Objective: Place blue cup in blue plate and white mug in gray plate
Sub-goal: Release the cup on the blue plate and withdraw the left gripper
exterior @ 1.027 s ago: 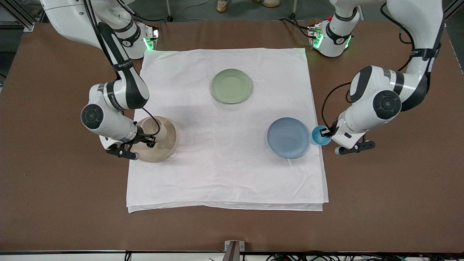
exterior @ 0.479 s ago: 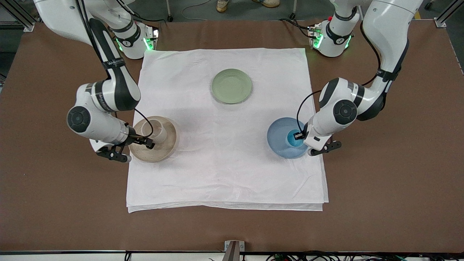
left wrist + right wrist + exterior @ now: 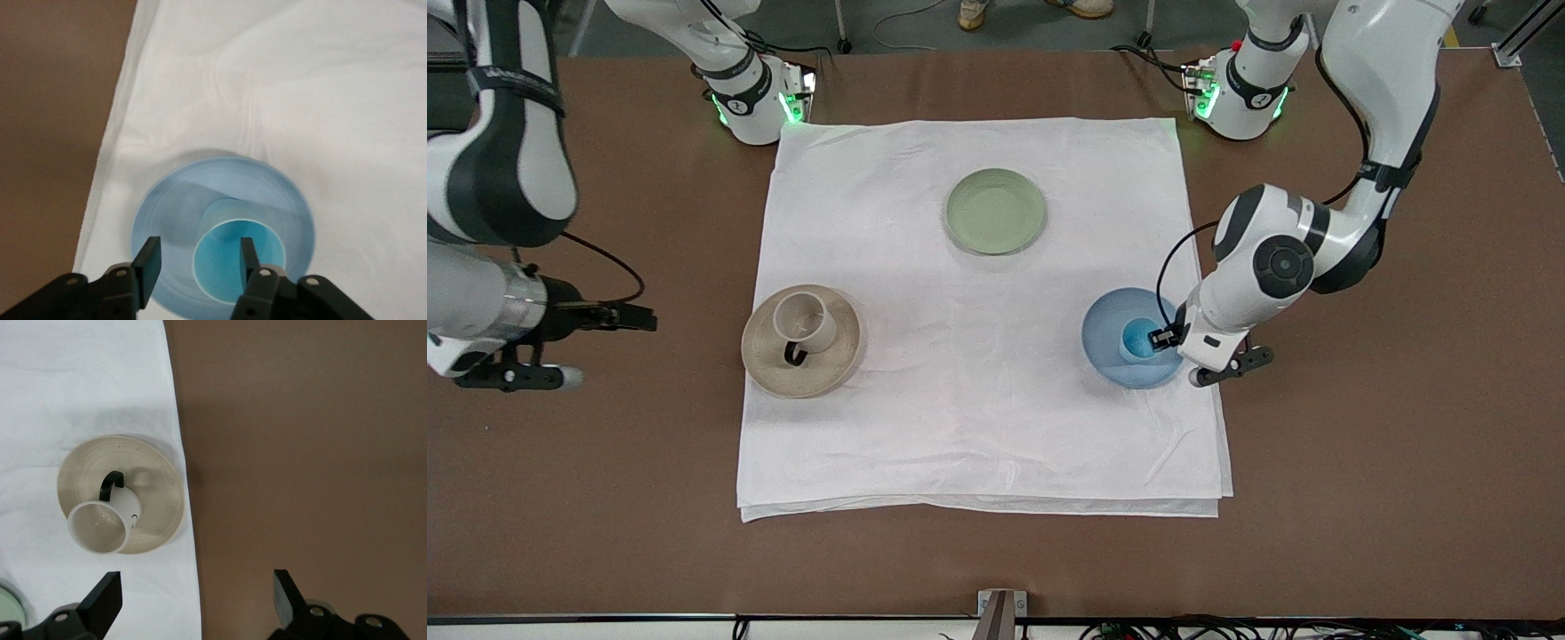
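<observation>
The blue cup (image 3: 1136,340) stands upright in the blue plate (image 3: 1107,329). My left gripper (image 3: 1160,338) is at the cup's rim. In the left wrist view the left gripper (image 3: 199,250) is open, with one finger inside the cup (image 3: 223,267) and one outside over the plate (image 3: 173,207). The white mug (image 3: 805,318) stands on the gray plate (image 3: 831,360), its black handle toward the front camera. My right gripper (image 3: 636,316) is open and empty over the brown table, off the cloth toward the right arm's end. The right wrist view shows the right gripper (image 3: 197,587), mug (image 3: 100,527) and gray plate (image 3: 157,493).
A pale-green plate (image 3: 995,211) lies on the white cloth (image 3: 978,427), farther from the front camera than the other two plates. The cloth covers the middle of the brown table (image 3: 1360,489).
The right gripper let go of the mug's handle and drew back off the gray plate over the bare table. The left gripper carried the blue cup onto the blue plate and opened.
</observation>
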Motion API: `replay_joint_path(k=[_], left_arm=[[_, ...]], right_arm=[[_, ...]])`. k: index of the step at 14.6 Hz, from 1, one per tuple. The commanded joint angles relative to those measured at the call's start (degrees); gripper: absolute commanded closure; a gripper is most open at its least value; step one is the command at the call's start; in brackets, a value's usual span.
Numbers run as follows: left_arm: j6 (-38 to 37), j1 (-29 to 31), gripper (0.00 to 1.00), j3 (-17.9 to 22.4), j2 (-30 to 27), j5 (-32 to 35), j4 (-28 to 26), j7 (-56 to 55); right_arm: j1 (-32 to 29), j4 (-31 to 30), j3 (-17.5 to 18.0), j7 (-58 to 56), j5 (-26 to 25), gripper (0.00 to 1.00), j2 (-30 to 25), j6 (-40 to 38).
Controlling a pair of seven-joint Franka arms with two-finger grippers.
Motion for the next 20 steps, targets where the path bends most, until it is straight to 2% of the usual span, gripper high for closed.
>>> replay_joint_path(k=[1,5,7,9,10,11,14,16,18,20], left_arm=[[-9.9,2.0,0.0,0.7,-6.5,0.2,6.6,4.6],[-27.9,5.3,0.0,0.7,-7.7,6.0,22.1,14.7],[-33.6,8.1,0.0,0.5,-9.1,5.8,25.8,19.5],[-35.7,10.2,0.0,0.6,-12.0,5.3,26.1,22.2],[-37.4,10.4,0.0,0.7,-14.0,5.0,25.9,24.6],[-40.3,9.5,0.0,1.8,-15.8,4.7,25.7,26.5],[-45.0,2.7,0.0,12.1,-20.2,0.2,24.1,32.9],[-45.0,-0.3,0.0,16.2,-24.2,-1.6,20.7,35.2],[-45.0,-0.6,0.0,16.3,-26.1,-1.7,18.5,35.2],[-44.9,-1.2,0.0,16.3,-26.3,-1.7,18.0,34.8]], right_arm=[[-1.9,4.1,0.7,-2.4,-2.6,0.0,0.7,-4.6],[-3.8,11.5,-0.5,-1.6,-3.3,0.0,0.8,-6.5],[-5.8,12.1,-0.1,-1.6,-1.7,0.0,1.2,-6.6],[-5.6,12.0,0.2,-2.0,0.1,0.0,0.2,-9.3],[-5.0,11.7,0.0,-1.6,-0.8,0.0,-0.8,-13.5],[-4.5,11.5,0.0,-1.6,-1.1,0.0,-1.5,-14.1],[-3.8,4.9,0.3,-1.5,-1.3,0.0,-7.7,-11.5],[-3.1,-2.7,0.6,-1.5,-2.0,0.0,-14.0,-7.5],[-3.4,-5.9,3.1,-0.5,-4.1,0.0,-17.2,-7.3],[-3.6,-8.2,3.7,2.7,-4.1,0.0,-19.8,-7.4]])
